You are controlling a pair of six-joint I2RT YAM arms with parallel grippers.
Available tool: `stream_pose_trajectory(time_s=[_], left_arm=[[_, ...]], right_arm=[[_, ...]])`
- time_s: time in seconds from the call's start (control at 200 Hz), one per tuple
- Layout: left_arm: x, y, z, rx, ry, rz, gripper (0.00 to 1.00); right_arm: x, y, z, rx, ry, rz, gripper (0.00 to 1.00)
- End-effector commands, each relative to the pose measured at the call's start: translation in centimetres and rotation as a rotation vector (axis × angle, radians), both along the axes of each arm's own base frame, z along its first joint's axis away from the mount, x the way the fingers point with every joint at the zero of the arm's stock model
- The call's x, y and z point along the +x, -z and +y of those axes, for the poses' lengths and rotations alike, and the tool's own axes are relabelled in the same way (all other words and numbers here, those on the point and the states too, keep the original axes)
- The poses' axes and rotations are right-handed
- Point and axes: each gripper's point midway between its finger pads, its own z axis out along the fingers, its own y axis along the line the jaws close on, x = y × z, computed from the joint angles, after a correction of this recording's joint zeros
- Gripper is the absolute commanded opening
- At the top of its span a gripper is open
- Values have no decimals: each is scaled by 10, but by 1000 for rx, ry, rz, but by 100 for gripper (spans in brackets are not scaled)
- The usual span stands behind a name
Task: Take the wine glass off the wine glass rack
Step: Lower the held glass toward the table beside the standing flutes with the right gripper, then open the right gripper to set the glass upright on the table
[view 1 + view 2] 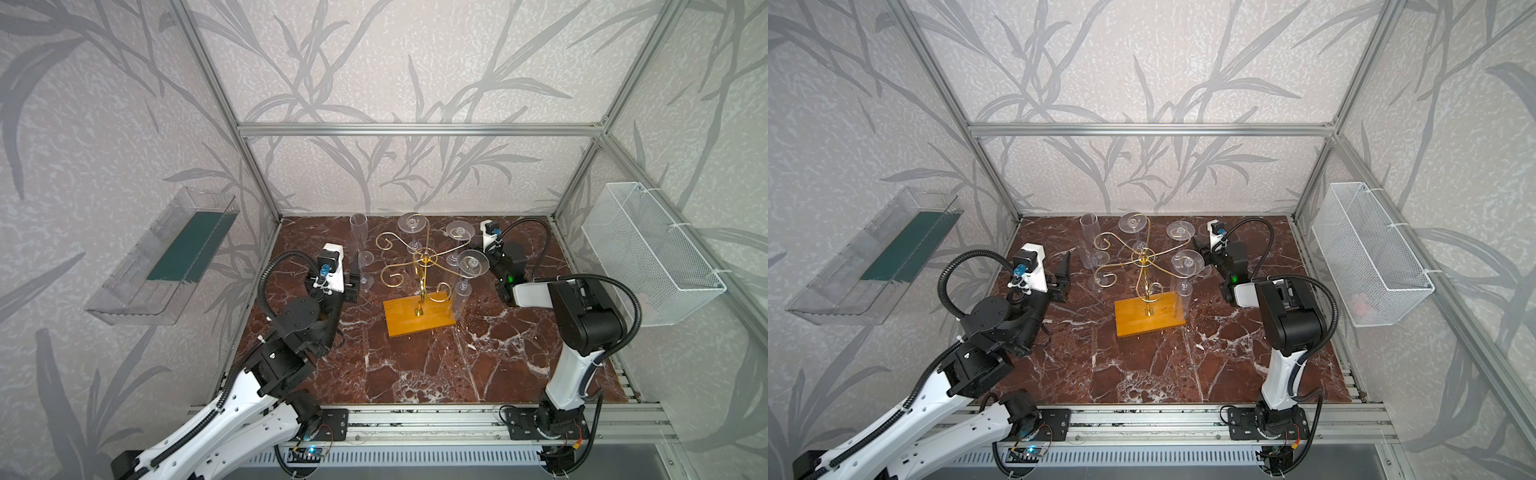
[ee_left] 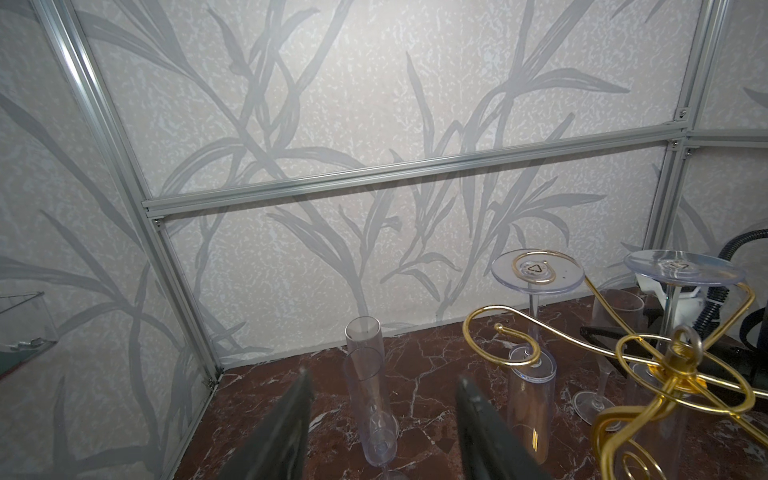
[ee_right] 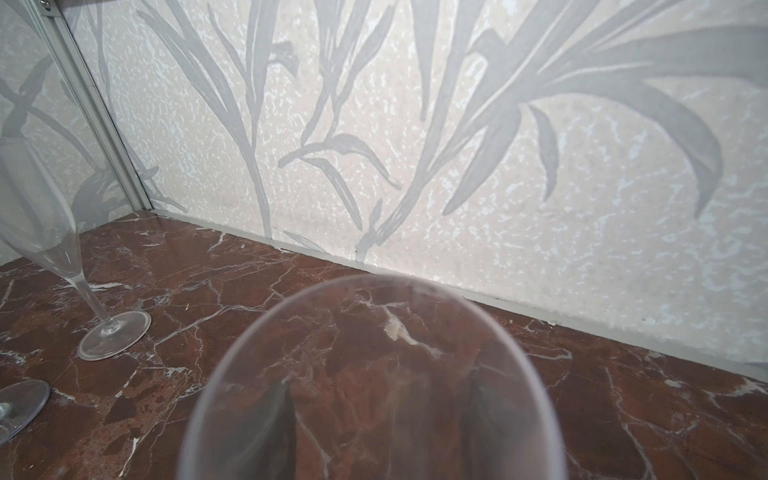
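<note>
L gripper (image 2: 383,374) open; R gripper (image 3: 380,381) unclear behind wine glass (image 3: 374,324); red marble top (image 1: 415,365); leaf-print walls (image 1: 374,62).

The left gripper (image 2: 384,376) hovers high with jaws apart, the right gripper (image 3: 380,388) reaches far forward, jaw state unclear

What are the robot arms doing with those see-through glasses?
They are emptying the gold wire rack on its orange wooden base. Some clear plastic flutes hang upside down on it; others stand on the brown marble table. The right gripper has a flute between its fingers, grip unclear. The left gripper is open, facing two standing flutes.
</note>
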Motion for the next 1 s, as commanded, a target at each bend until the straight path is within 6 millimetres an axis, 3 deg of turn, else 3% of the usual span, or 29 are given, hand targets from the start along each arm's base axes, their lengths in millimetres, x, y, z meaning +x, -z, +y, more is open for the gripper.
stream_pose_trajectory(time_s=[0.0,0.17,0.405,0.43,0.665,0.805,0.995], left_arm=[[-2,-3,6,-8,-17,-1,57],[-2,-6,8,-4,-22,-4,58],[-4,-9,6,20,-5,-1,58],[-5,-9,7,22,-6,-2,58],[-8,-17,8,34,2,-34,58],[-11,-15,8,39,15,-37,58],[-13,-8,9,17,25,-28,58]], right_arm=[[-2,-13,-4,4,7,-40,68],[-4,-26,-5,17,9,-58,72],[-18,-57,-12,13,20,-94,75],[-23,-73,-14,15,23,-123,76],[-51,-122,-29,19,69,-172,76],[-74,-139,-63,110,211,27,76],[-139,-170,-92,237,257,174,76]])
